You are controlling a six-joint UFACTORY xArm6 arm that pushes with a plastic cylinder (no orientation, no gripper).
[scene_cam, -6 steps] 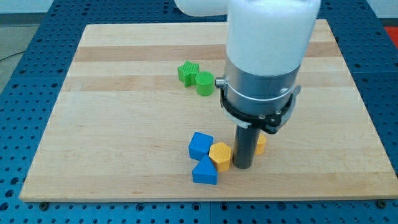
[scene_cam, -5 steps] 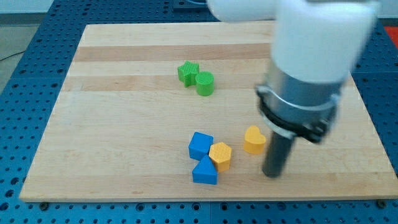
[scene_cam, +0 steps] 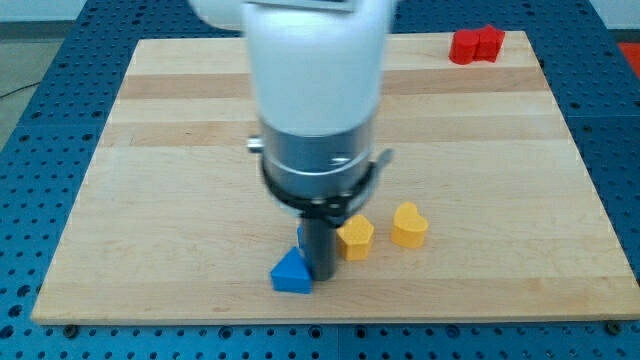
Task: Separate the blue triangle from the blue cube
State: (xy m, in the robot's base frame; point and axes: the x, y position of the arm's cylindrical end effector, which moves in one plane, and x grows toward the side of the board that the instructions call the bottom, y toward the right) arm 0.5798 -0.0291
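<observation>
The blue triangle (scene_cam: 291,273) lies near the view's bottom edge of the wooden board (scene_cam: 150,200). My tip (scene_cam: 319,275) stands right against the triangle's right side. The blue cube is almost wholly hidden behind the rod; only a thin blue sliver (scene_cam: 299,235) shows at the rod's left edge, just above the triangle. A yellow hexagonal block (scene_cam: 355,238) sits just right of the rod, close to it. A yellow heart-shaped block (scene_cam: 408,224) lies further right.
Red blocks (scene_cam: 476,45) sit at the board's top right corner. The arm's white and grey body (scene_cam: 315,120) hides the middle of the board. The board's bottom edge runs just below the blue triangle.
The arm swung out to the right, then back to the left of the yellow hexagon. The blue triangle has slid left. The green blocks are now hidden behind the arm.
</observation>
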